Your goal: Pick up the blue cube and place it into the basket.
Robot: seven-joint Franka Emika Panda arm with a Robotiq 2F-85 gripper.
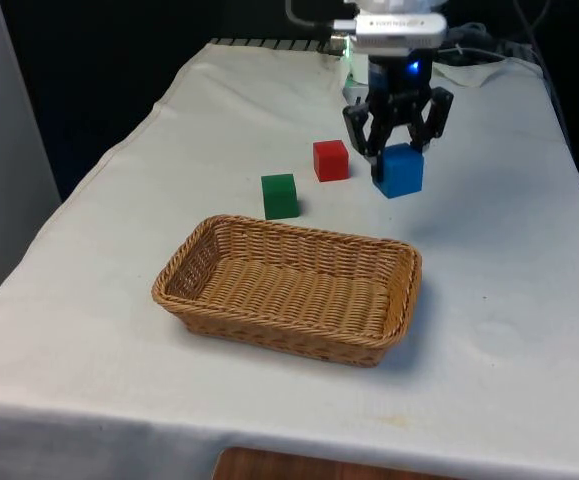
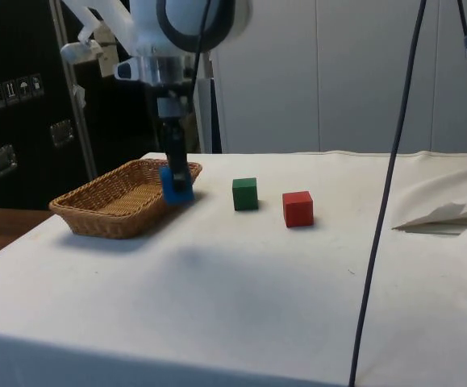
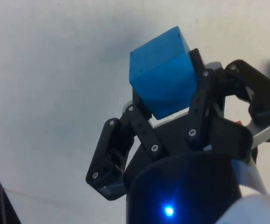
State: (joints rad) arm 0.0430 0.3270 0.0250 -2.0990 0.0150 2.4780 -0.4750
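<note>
Blue cube (image 1: 400, 171) lifted, clamped in the gripper (image 1: 397, 150)

On my front feed it hangs clear of the cloth, right of the red cube (image 1: 330, 160), behind the basket (image 1: 286, 290). The side feed puts it by the basket's far rim, near the green cube (image 2: 244, 193). Wrist feed: both fingers (image 3: 139, 126) pinch it, tilted

A white-clothed table (image 1: 509, 300) stands before black curtains (image 1: 99, 60); dark cabinets (image 2: 15, 105) line one side.
</note>
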